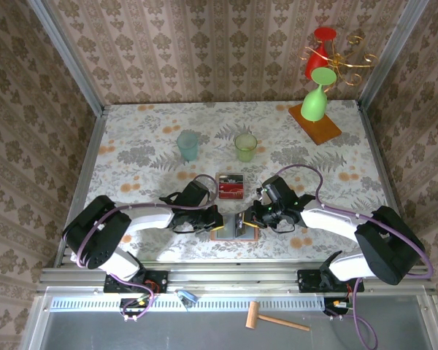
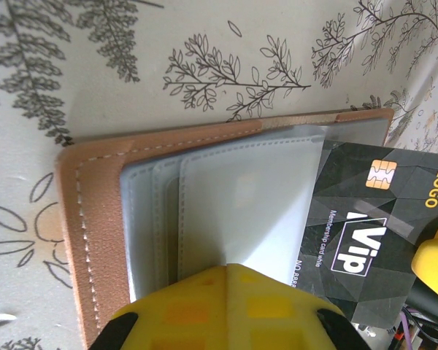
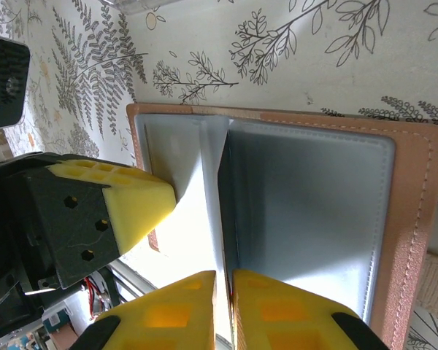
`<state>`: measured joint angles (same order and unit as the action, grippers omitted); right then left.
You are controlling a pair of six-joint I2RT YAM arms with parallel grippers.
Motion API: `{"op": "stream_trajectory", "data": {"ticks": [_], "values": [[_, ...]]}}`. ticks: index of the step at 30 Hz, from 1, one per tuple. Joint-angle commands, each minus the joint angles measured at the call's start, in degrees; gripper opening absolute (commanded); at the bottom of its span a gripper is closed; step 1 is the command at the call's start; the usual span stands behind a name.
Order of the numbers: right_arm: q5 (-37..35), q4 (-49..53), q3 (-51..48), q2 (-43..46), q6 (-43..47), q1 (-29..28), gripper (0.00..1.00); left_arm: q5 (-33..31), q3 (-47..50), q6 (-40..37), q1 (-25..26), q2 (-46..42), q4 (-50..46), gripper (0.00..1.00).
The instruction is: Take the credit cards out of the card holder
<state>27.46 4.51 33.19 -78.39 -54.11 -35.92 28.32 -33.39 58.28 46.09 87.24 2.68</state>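
One black card [image 2: 365, 219] juts from the open card holder [image 2: 95, 219], which lies on the tabletop [image 1: 131, 153] near its front edge. The right pincer [image 3: 224, 299] is clamped on the card's edge, presumably to draw it out. The left pincer [image 2: 226, 299], pads together, pins the holder against dragging.

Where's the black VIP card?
The black VIP card is on the right of the left wrist view, sticking partway out of the card holder.

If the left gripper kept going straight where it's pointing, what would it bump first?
The card holder, most likely. The tip of the left gripper seems to rest right on its grey pockets.
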Motion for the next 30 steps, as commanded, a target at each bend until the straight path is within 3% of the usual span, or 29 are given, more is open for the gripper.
{"op": "stream_trajectory", "data": {"ticks": [1,18,22,30], "values": [[-0.38,0.53,-0.59,-0.45,-0.26,-0.38,0.12,-0.45,1.58,0.34,-0.37,-1.11,-1.29,0.06],[-2.59,7.19,3.00,1.51,3.98,-0.38,0.02,-2.71,0.35,-0.32,-2.27,-9.40,-6.77,0.10],[-4.52,13.74,6.69,2.37,9.16,-0.20,0.00,-3.83,1.08,-0.84,-3.90,-12.91,-8.69,0.11],[-8.39,27.29,17.06,2.41,31.49,-0.20,0.00,-4.32,4.17,-1.61,-8.12,-18.51,-10.49,0.14]]}}
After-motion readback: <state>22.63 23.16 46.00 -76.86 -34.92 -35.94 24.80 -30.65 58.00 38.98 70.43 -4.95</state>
